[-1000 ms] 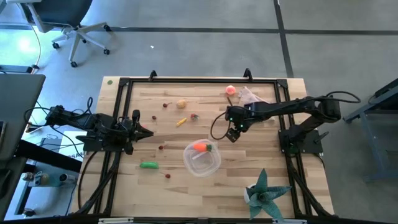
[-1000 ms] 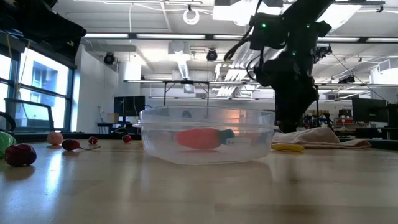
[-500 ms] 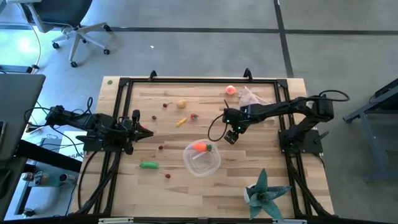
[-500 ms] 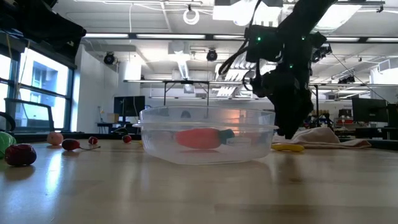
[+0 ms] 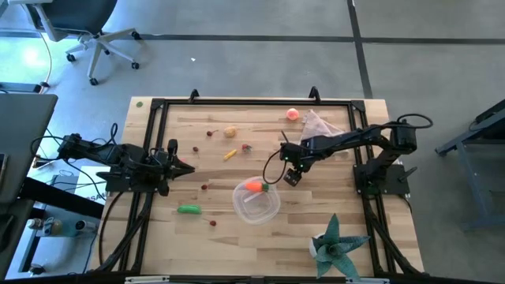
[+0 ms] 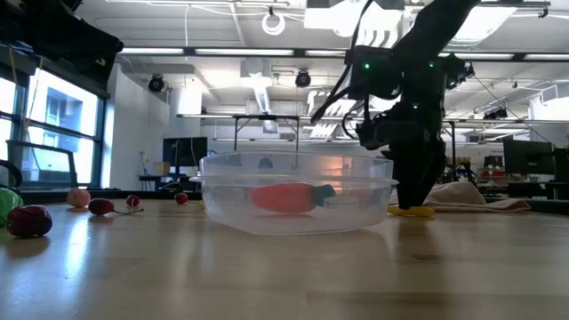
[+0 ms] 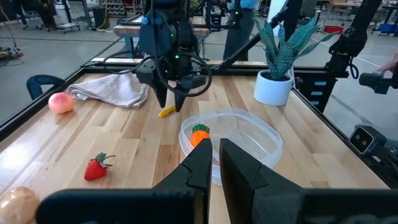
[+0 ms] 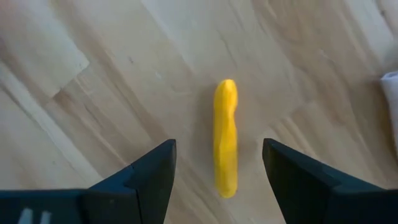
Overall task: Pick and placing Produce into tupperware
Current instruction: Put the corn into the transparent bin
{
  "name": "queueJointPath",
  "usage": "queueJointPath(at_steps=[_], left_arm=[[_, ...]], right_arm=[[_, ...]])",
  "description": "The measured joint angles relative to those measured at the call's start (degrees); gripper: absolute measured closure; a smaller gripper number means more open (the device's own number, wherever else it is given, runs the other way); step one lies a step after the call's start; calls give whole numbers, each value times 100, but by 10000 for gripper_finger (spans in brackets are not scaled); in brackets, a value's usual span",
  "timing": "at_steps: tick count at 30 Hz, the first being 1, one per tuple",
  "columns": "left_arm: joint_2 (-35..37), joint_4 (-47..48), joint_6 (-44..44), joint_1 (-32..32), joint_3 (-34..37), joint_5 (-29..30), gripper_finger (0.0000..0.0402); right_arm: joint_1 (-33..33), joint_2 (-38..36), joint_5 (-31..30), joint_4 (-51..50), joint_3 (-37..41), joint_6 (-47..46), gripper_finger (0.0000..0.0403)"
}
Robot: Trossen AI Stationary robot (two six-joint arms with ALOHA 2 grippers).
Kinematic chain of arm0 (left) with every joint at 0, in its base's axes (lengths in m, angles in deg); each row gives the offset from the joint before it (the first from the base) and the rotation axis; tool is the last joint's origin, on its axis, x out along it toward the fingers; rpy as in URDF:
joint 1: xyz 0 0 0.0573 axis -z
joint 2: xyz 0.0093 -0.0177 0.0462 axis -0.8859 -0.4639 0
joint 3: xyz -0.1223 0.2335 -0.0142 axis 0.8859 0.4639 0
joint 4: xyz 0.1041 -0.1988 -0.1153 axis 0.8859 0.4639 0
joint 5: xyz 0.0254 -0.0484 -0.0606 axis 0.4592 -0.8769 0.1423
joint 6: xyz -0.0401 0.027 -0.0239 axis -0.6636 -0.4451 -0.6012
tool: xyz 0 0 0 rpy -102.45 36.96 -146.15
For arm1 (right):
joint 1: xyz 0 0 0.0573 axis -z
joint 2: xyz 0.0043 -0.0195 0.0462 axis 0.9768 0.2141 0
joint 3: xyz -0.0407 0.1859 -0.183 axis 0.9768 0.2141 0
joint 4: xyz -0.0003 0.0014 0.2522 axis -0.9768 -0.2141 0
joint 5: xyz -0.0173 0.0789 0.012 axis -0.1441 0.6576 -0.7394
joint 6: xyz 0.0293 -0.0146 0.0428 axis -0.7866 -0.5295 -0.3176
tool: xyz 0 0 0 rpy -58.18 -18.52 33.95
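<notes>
The right gripper's jaws are spread wide above a yellow stick, which lies between them on the worktop, untouched. The tupperware sits just beside, a carrot inside. The left gripper's jaws are pressed together, empty, at the worktop's left edge. A green pod lies near the tupperware.
</notes>
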Motion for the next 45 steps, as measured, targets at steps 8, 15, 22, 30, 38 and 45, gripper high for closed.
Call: queueJointPath(at_steps=[8, 15, 22, 30, 38, 45], left_arm=[[-2, 1, 1, -2, 0, 1, 380], [-1, 1, 2, 0, 0, 1, 380], [-2, 0, 2, -1, 0, 0, 380], [-2, 2, 1, 0, 0, 2, 380], [0, 0, 0, 0, 0, 2, 380], [0, 1, 2, -2, 0, 1, 380]], right_arm=[[2, 177, -85, 39, -15, 16, 197], [-2, 212, -186, 37, -22, -4, 212], [-7, 221, -192, 37, -12, -6, 232], [-4, 229, -212, 25, -7, 20, 268], [-2, 232, -292, -10, -7, 20, 296], [-2, 234, -317, -16, -7, 20, 326]])
